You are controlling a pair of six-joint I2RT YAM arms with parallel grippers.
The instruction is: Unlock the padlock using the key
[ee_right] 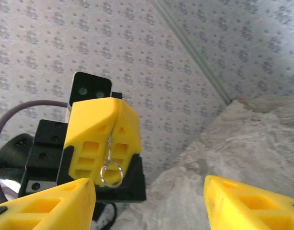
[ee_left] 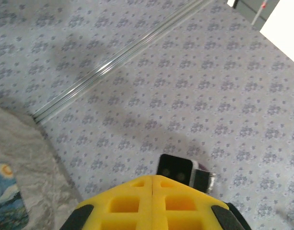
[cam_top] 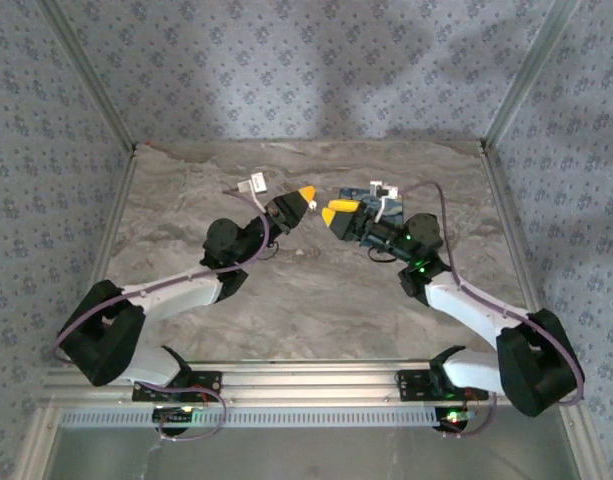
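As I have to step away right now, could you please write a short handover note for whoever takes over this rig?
Left tool: shut, with a metal ring dangling from its closed seam. The key is presumably pinched inside, hidden.
Right tool: open and empty.
Padlock: not in sight, not gripped.
Done: the key appears to be picked up.
Left: steady the padlock, then insert and turn the key.
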